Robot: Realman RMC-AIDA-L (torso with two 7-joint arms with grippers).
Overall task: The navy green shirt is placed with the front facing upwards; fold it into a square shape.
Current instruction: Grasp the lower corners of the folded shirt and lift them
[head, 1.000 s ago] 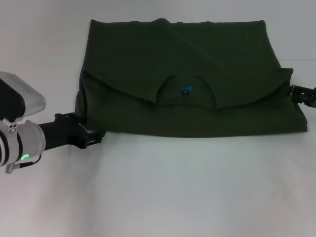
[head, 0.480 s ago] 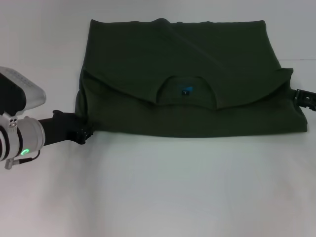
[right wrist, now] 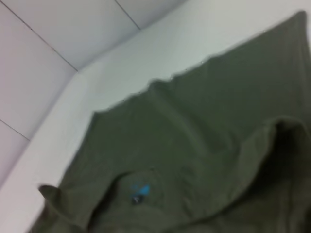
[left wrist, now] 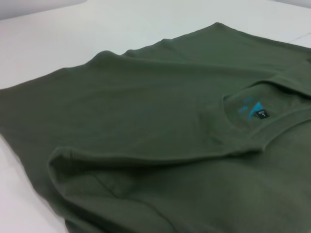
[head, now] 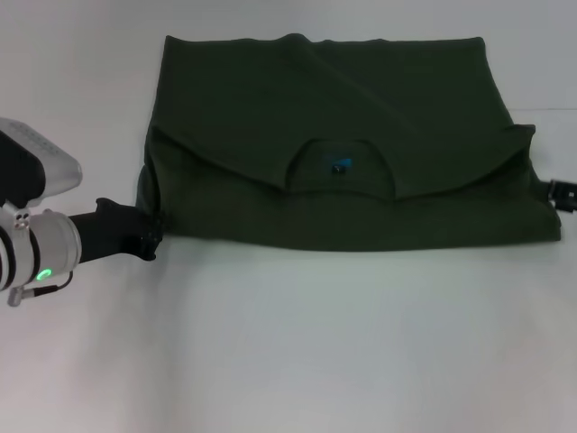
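Cotton, soft and limp: the shirt (head: 343, 144) will sag, so take its side edges. Left gripper (head: 149, 242) at eight o'clock, right gripper (head: 564, 193) at three; finger states unclear.

The scene is viewed from above and in front by the head camera, angled down. The folded shirt (head: 343, 144) is viewed low and close from its left end by the left wrist camera, and from its right end by the right wrist camera. The blue neck label (left wrist: 252, 109) is shared by all three views.
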